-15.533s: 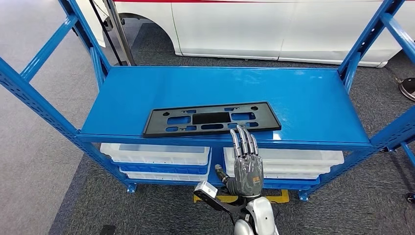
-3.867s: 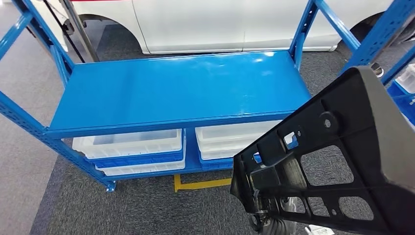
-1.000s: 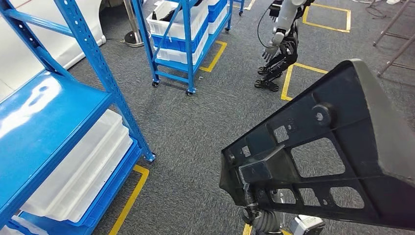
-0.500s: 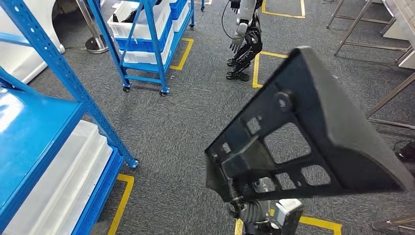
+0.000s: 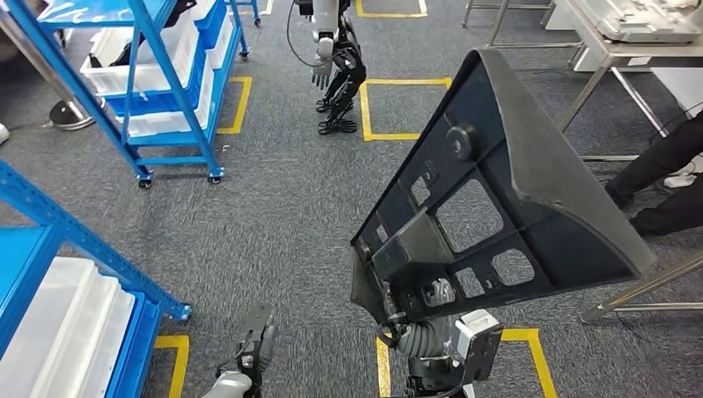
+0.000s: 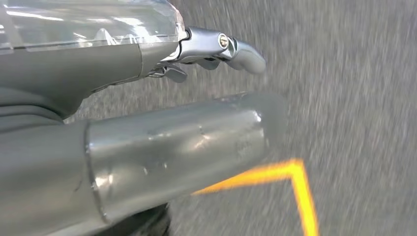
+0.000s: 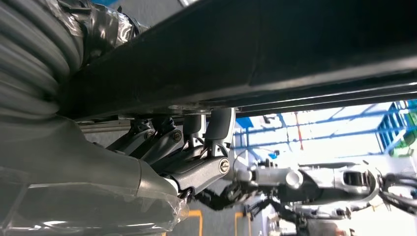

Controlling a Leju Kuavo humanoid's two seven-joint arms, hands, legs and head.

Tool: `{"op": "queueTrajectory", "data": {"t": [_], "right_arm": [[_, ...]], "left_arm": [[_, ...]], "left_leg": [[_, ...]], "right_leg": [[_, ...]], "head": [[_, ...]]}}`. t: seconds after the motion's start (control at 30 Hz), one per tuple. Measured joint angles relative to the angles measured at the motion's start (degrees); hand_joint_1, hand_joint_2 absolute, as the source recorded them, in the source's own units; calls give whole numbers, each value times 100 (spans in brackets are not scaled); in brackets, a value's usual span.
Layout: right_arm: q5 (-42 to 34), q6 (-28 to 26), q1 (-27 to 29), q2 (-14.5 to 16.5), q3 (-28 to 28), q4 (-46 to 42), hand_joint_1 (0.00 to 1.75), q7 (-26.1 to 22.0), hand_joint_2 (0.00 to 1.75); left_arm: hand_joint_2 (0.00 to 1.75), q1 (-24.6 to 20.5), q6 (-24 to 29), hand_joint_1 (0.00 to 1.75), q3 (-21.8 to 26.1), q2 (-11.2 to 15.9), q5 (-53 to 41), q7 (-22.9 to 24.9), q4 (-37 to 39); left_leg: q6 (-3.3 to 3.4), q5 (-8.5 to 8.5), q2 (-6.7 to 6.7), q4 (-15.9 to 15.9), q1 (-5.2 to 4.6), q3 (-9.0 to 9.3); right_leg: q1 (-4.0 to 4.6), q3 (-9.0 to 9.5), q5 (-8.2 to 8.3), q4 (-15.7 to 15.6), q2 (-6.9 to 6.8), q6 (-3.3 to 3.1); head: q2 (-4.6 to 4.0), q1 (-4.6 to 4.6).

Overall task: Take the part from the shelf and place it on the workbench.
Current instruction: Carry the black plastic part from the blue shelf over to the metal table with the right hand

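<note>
Black part [image 5: 497,199] off shelf, right hand [image 5: 414,319] gripping its lower edge.
Worktop [image 5: 630,37] at 1 o'clock; carry + set-down left. Left hand [image 5: 253,348] holds nothing, fingers slack.

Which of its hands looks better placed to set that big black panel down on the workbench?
The right hand. It already grips the black panel at its lower end, fingers curled onto the edge, raised in front of the body. The left hand hangs low over the carpet, holding nothing.
</note>
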Motion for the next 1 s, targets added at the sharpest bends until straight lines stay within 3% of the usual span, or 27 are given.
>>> {"op": "queueTrajectory", "data": {"t": [0.03, 0.1, 0.17, 0.23, 0.3, 0.33, 0.37, 0.4, 0.47, 0.53, 0.57, 0.63, 0.7, 0.77, 0.83, 0.87, 0.9, 0.93, 1.0], "right_arm": [[25, -10, 4, 2, -3, -1, 175, -5, 175], [82, -53, 8, 6, -8, 0, 175, -5, 175], [126, -115, 2, 14, -15, 10, 175, -2, 175], [164, -166, -24, 30, -21, 37, 175, 1, 175], [196, -215, -47, 44, -23, 69, 175, -1, 175], [204, -239, -56, 51, -22, 88, 175, -10, 175], [202, -253, -70, 60, -19, 115, 175, -33, 175], [196, -262, -101, 72, -4, 162, 175, -74, 175], [186, -283, -220, 93, 69, 305, 175, -198, 175], [181, -320, -351, 115, 158, 445, 175, -293, 175], [169, -336, -397, 125, 185, 495, 175, -310, 175], [124, -370, -451, 143, 209, 577, 175, -316, 175], [85, -399, -505, 164, 222, 643, 175, -324, 175], [63, -420, -564, 183, 249, 700, 175, -340, 175], [33, -469, -592, 187, 273, 741, 175, -353, 175], [16, -511, -593, 185, 276, 750, 175, -352, 175], [4, -544, -584, 175, 277, 739, 175, -326, 175], [6, -562, -547, 151, 276, 693, 175, -288, 175], [36, -532, -366, 42, 274, 492, 175, -247, 175]], "left_arm": [[0, 4, -19, 0, 45, -10, -56, 64, 12], [0, 0, -25, 0, 126, -40, -128, 161, 34], [0, -35, -43, 0, 213, -70, -162, 207, 53], [0, -64, -91, 0, 301, -82, -174, 224, 62], [0, -61, -120, 0, 360, -80, -175, 230, 63], [0, -57, -78, 0, 381, -79, -165, 220, 63], [0, -55, 19, 0, 411, -80, -141, 198, 64], [0, -56, 181, 0, 457, -86, -111, 170, 66], [0, -56, 551, 0, 586, -102, -62, 121, 70], [0, -44, 730, 0, 685, -110, -70, 106, 72], [0, -37, 754, 0, 719, -113, -73, 101, 73], [0, -26, 781, 0, 775, -126, -48, 80, 82], [0, -25, 799, 0, 803, -135, -18, 50, 94], [0, -11, 812, 0, 825, -128, -24, 48, 99], [0, 19, 799, 0, 861, -114, -38, 57, 100], [0, 24, 751, 0, 880, -107, -50, 74, 100], [0, 9, 664, 0, 890, -103, -71, 120, 100], [0, -26, 544, 0, 875, -99, -102, 188, 100], [0, -124, 329, 0, 759, -90, -158, 324, 101]], "left_leg": [[24, -20, -65, -62, -1, 22], [94, -4, 20, -88, -11, 18], [168, 22, 149, -133, -2, 32], [227, 29, 290, -162, -8, 47], [255, 12, 445, -162, -25, 49], [260, 2, 523, -162, -29, 53], [260, -11, 595, -161, -32, 62], [252, -26, 667, -161, -33, 82], [225, -66, 798, -166, -45, 136], [186, -95, 918, -174, -71, 171], [167, -102, 975, -182, -83, 182], [116, -136, 1062, -191, -86, 213], [68, -310, 848, 26, -70, 146], [45, -646, 505, 684, -56, -159], [33, -839, 396, 1350, -55, -524], [34, -780, 384, 1434, -55, -602], [43, -605, 368, 1282, -55, -571], [58, -356, 313, 928, -53, -442], [92, -23, 58, 194, -37, -138]], "right_leg": [[-3, -39, -2, 20, 48, 31], [-13, -89, 19, 16, 139, 89], [4, -163, -68, 148, -74, 136], [13, -418, -365, 685, -428, 175], [-7, -762, -640, 1359, -544, 203], [-13, -849, -648, 1513, -560, 207], [-16, -830, -549, 1462, -573, 203], [-12, -696, -358, 1191, -609, 187], [42, -299, -23, 416, -862, 130], [126, -102, 66, 0, -1088, 79], [157, -99, 51, -19, -1104, 65], [142, -95, 72, -66, -966, 27], [90, -58, 105, -126, -817, -39], [58, -40, 119, -148, -663, -86], [58, -39, 117, -138, -481, -99], [59, -35, 114, -128, -383, -98], [58, -29, 108, -115, -284, -91], [52, -23, 96, -95, -192, -77], [43, -37, 61, -40, -56, -29]], "head": [[0, 0], [0, 1], [0, 6], [0, 14], [0, 16], [0, 16], [0, 16], [0, 16], [0, 16], [0, 15], [0, 14], [0, 13], [0, 12], [0, 11], [0, 11], [0, 11], [0, 11], [0, 11], [0, 12]]}}
